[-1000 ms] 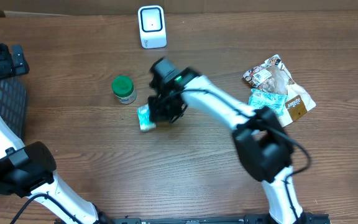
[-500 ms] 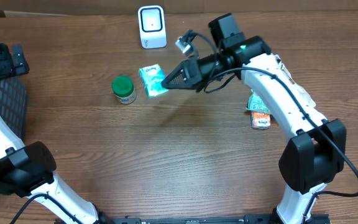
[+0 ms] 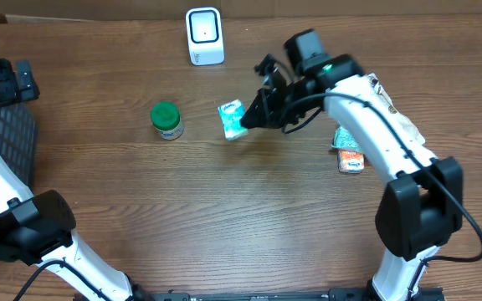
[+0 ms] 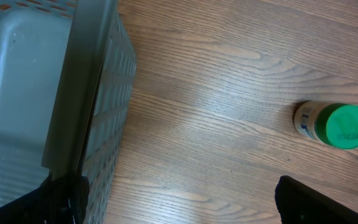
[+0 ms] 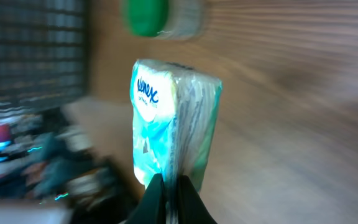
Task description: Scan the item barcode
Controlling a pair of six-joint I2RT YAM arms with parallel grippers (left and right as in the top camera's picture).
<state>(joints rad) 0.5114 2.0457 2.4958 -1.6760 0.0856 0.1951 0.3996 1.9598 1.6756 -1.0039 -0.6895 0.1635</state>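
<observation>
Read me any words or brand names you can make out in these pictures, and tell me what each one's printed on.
"Kleenex": on the tissue pack, running down its face in the right wrist view.
Too small to read: the label on the green-lidded bottle and the print on the snack bags.
No readable text on the white scanner.

Brown wood-grain table (image 3: 182, 217), evenly lit, with soft shadows

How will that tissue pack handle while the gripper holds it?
Probably soft and squashy: the tissue pack is pinched at one edge by the right gripper. Likely light, since that thin pinch carries it. Its glossy wrapper may be slippery.
</observation>
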